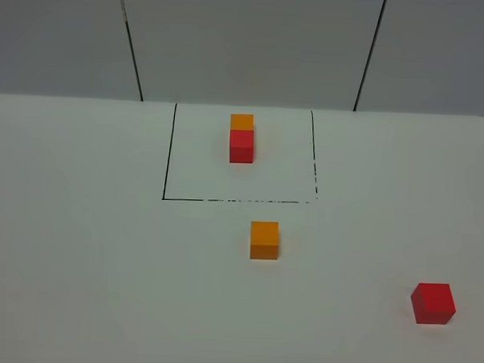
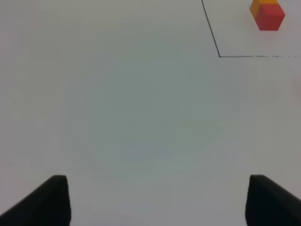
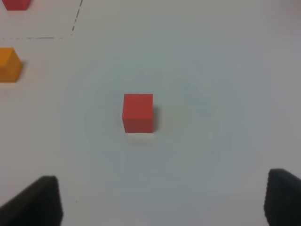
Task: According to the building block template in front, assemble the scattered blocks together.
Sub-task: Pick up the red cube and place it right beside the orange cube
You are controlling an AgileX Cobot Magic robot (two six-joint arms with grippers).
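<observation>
Nothing joined yet: orange cube (image 1: pixel 264 239) and red cube (image 1: pixel 433 303) lie well apart on the tabletop (image 1: pixel 78 263) before the template (image 1: pixel 241 138); left pincer (image 2: pixel 160 200) and right pincer (image 3: pixel 162 200) gape wide, empty.

white table (image 1: pixel 78 263), grey wall (image 1: pixel 248 45), 2 dark seams (image 1: pixel 130 40)

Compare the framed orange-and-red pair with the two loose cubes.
The framed pair is joined, orange touching red; the loose orange cube and loose red cube lie well apart. The framed pair sits inside the black outline; both loose cubes lie outside it. Shared: the same two colours, all resting on the white table.
</observation>
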